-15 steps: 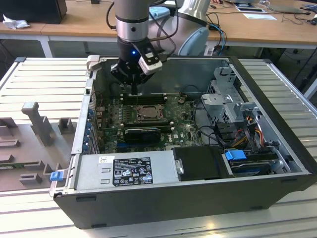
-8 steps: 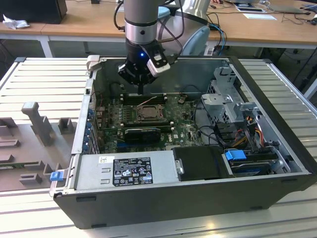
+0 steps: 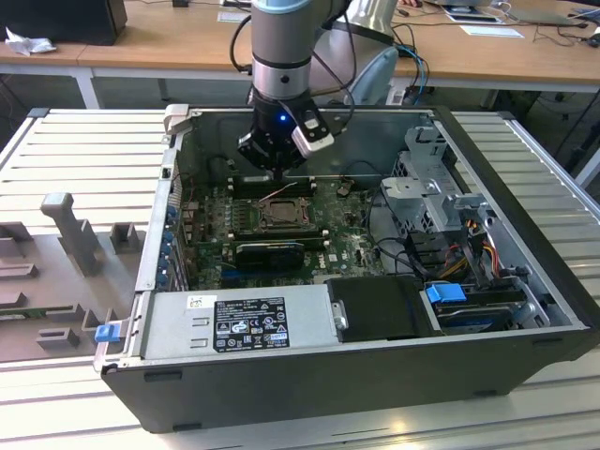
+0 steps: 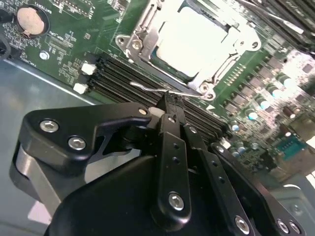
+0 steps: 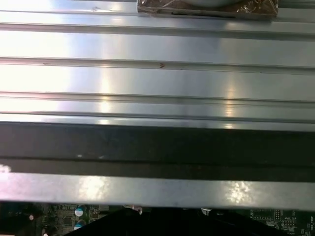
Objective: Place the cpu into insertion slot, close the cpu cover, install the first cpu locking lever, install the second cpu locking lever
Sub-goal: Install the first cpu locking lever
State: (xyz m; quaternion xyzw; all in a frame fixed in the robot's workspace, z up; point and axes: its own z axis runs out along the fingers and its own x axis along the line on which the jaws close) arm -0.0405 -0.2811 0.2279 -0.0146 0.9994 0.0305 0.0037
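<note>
Claw (image 4: 171, 104), closed together, is just short of the locking lever (image 4: 147, 89) in the second wrist view, the cpu (image 4: 197, 42) lying nearby.

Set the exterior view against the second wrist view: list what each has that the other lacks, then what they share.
Exterior view: the arm, the open computer case, its power supply and the desk behind. Second wrist view: a coin battery, the pale cpu and a thin wire lever just past the gripper. Shared: the gripper, the green board and the metal cover on the socket.
</note>
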